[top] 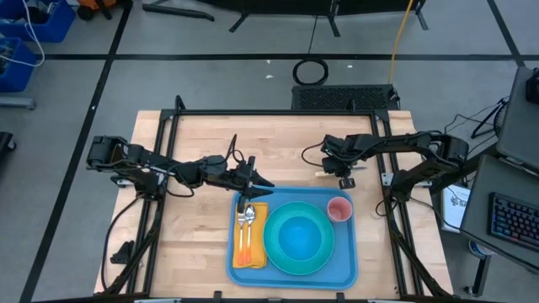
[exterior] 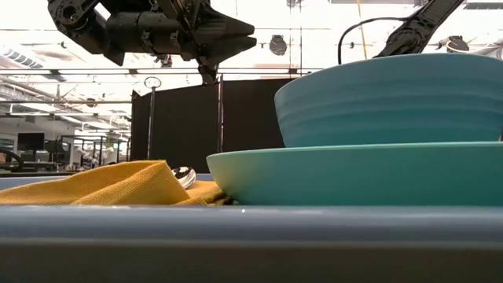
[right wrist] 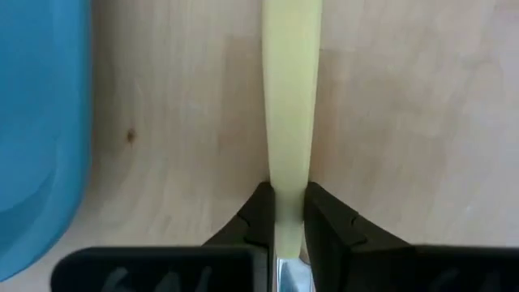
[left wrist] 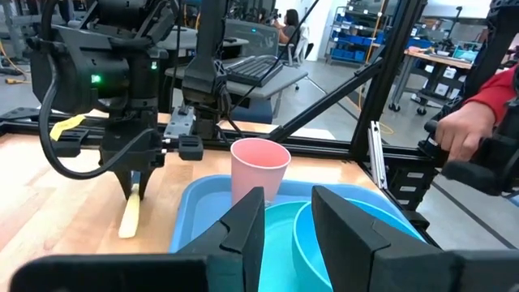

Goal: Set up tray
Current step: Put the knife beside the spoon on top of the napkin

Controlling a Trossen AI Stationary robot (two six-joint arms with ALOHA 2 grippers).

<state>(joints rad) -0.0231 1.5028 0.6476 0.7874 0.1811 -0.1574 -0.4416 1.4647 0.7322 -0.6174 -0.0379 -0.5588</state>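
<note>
Your blue tray [top: 345, 263] sat at the near middle of the wooden table [top: 194, 252], already mostly laid. A teal plate [top: 278, 252] held a small blue bowl [top: 296, 237]. A yellow napkin [top: 254, 252] on the left carried a fork and spoon [top: 245, 220]. A pink cup [top: 338, 209] stood in the far right corner.

One piece was still off the tray: a pale cream utensil handle [right wrist: 289, 105] lay on the wood just beyond the rim. Your right gripper [right wrist: 282, 212] had its fingers closed around that handle. Your left gripper [left wrist: 285, 212] hovered over the napkin corner, fingers partly apart, holding nothing.

Likely remaining: lifting that utensil and placing it on the tray.
</note>
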